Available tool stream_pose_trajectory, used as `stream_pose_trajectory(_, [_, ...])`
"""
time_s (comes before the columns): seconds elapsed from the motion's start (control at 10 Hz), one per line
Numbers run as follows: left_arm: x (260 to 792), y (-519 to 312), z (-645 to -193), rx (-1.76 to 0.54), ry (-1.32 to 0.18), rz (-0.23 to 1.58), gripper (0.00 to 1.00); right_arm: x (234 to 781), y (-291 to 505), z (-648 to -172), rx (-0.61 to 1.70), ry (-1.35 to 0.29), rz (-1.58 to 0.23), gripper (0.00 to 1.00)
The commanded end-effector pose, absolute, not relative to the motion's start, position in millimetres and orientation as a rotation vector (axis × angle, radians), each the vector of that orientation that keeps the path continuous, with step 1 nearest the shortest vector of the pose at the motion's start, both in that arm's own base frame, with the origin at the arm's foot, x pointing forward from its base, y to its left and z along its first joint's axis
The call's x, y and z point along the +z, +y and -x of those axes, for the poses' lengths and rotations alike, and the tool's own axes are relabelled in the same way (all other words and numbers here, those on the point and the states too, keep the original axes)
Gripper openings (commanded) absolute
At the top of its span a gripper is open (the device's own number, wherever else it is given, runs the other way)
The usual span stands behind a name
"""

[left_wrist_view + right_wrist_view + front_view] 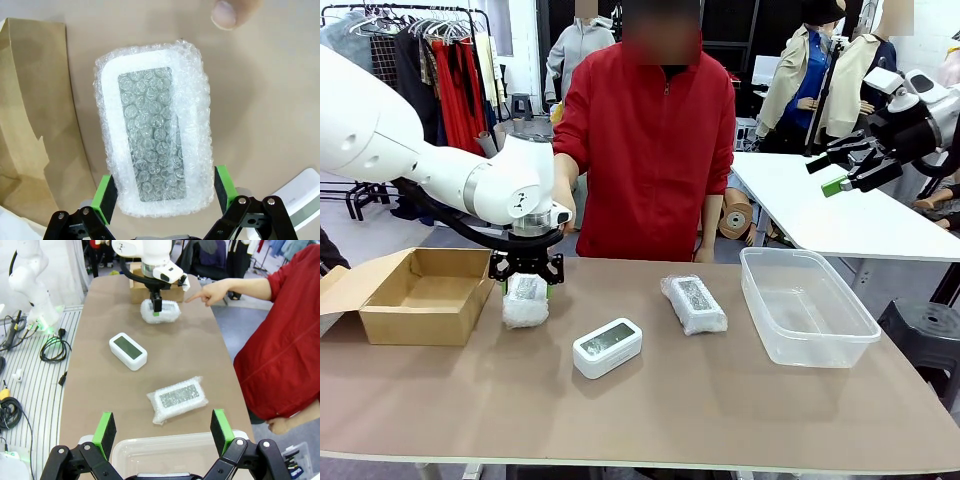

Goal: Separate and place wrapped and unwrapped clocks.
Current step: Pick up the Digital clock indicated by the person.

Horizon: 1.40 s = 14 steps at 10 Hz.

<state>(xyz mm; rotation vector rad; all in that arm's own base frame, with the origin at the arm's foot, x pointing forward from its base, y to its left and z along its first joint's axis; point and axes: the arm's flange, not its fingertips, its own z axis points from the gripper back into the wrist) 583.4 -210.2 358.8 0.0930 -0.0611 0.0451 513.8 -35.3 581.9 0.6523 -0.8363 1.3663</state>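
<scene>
One wrapped clock (525,301) in bubble wrap rests on the brown table beside the cardboard box. My left gripper (525,277) comes straight down on it. In the left wrist view the green pads (105,197) stand open on both sides of this wrapped clock (152,130). A second wrapped clock (693,304) lies mid-table, also seen from the right wrist (177,399). The bare white unwrapped clock (607,347) sits near the front, between the two bundles. My right gripper (840,170) hangs high at the right, open and empty, above the tub (164,432).
An open cardboard box (420,295) stands at the left and a clear plastic tub (807,305) at the right. The person in red stands at the far side, and their hand (210,292) points a finger (227,12) at the bundle at my left gripper.
</scene>
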Motion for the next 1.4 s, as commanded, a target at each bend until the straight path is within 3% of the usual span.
stream_pose_trajectory(0.0, [356,-208,-589,0.081,-0.070,-0.128,1.00,583,-34,-513,1.369,-0.840,-0.653,1.00])
stream_pose_trajectory(1.0, [320,-204,-596,0.090,0.002,-0.100,1.00,583,-34,-513,1.369,-0.840,-0.653,1.00])
stream_pose_trajectory(1.1, [320,-204,-595,0.069,-0.010,-0.110,0.89,583,-34,-513,1.369,-0.840,-0.653,1.00])
stream_pose_trajectory(1.3, [324,-200,-594,0.074,-0.010,-0.108,0.51,583,-34,-513,1.369,-0.840,-0.653,1.00])
